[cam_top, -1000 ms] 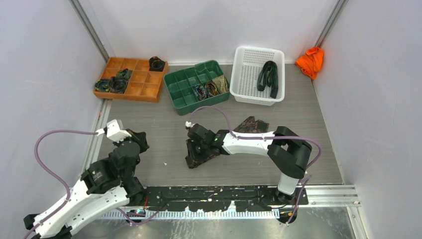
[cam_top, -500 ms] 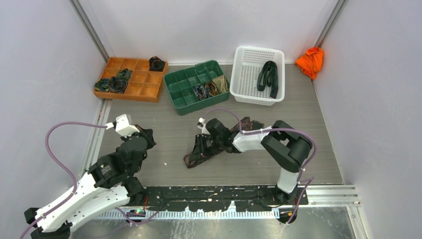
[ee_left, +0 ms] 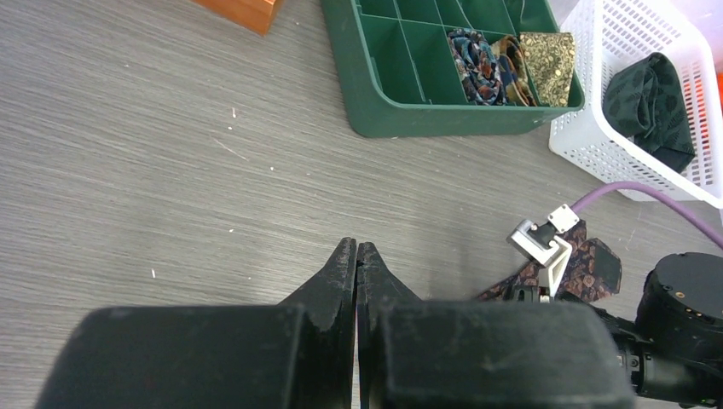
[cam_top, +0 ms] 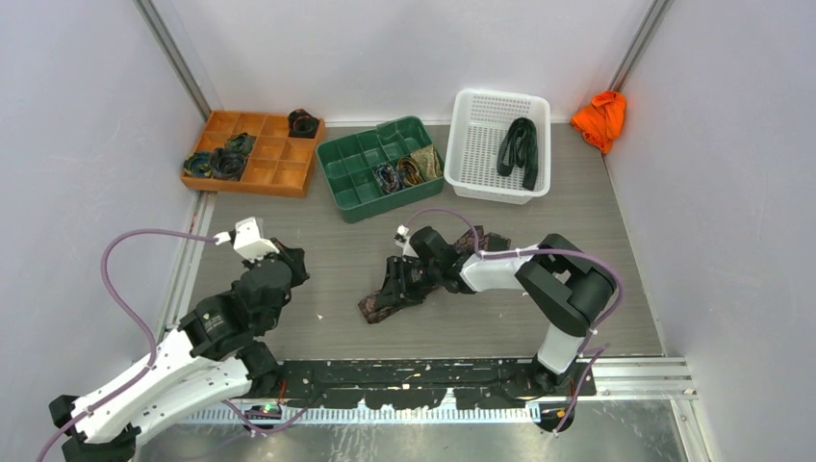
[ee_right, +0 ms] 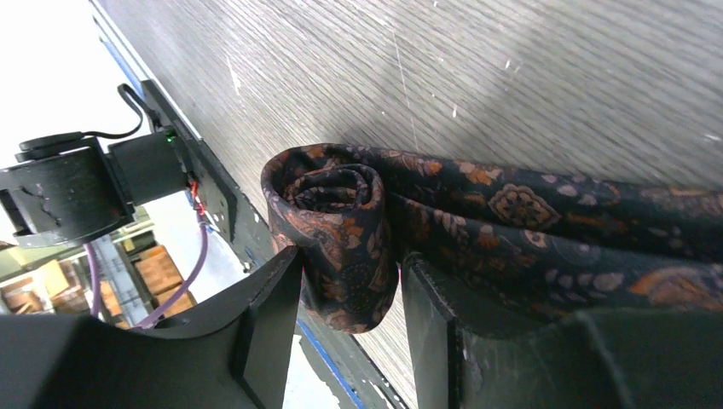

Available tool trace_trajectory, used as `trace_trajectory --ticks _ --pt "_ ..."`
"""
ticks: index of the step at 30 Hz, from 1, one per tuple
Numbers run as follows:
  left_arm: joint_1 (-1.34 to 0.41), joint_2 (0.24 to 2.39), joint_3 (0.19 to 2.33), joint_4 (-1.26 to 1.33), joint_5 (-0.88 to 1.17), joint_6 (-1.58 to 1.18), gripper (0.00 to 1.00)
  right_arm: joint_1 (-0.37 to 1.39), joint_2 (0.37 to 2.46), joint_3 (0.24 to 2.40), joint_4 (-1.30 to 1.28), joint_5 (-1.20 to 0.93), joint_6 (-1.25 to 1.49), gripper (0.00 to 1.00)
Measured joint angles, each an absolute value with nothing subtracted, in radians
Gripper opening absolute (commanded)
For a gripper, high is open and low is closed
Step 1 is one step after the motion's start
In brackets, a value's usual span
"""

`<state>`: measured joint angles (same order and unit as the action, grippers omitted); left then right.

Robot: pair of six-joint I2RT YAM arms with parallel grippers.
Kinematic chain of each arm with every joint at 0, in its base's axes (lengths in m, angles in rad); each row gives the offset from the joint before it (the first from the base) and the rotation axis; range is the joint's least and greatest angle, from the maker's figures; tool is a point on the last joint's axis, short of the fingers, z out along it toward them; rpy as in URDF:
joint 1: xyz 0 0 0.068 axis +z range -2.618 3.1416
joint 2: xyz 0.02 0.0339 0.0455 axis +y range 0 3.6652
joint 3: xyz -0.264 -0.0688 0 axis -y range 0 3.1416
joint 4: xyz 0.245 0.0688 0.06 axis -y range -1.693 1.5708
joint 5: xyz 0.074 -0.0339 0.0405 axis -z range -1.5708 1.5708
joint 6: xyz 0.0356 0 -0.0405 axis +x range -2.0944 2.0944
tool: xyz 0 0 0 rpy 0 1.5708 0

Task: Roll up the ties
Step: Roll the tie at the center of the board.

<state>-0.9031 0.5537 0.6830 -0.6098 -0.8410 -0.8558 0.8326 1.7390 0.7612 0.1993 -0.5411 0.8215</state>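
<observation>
One dark brown paisley fabric tie (ee_right: 477, 213), partly coiled, sits between the low-reaching right gripper's (ee_right: 349, 298) parted fingers; left gripper (ee_left: 356, 271) closed, empty.

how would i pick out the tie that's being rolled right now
Look at the middle of the grey table, in front of the green tray. The brown patterned tie lies there, under the right hand. Unlike the other ties it sits outside any tray or basket, only partly coiled.
</observation>
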Motion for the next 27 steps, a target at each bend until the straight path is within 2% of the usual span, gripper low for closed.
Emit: trace_trajectory --ticks 18,27 --pt "-0.903 0.554 0.656 -0.588 -0.819 -0.858 0.0 0.833 1.64 0.884 -0.252 -0.248 0.626 0.51" --pt "-0.903 0.451 0.649 -0.654 -0.846 -0.887 0.0 0.849 1.636 0.96 -0.364 -0.075 0.577 0.49"
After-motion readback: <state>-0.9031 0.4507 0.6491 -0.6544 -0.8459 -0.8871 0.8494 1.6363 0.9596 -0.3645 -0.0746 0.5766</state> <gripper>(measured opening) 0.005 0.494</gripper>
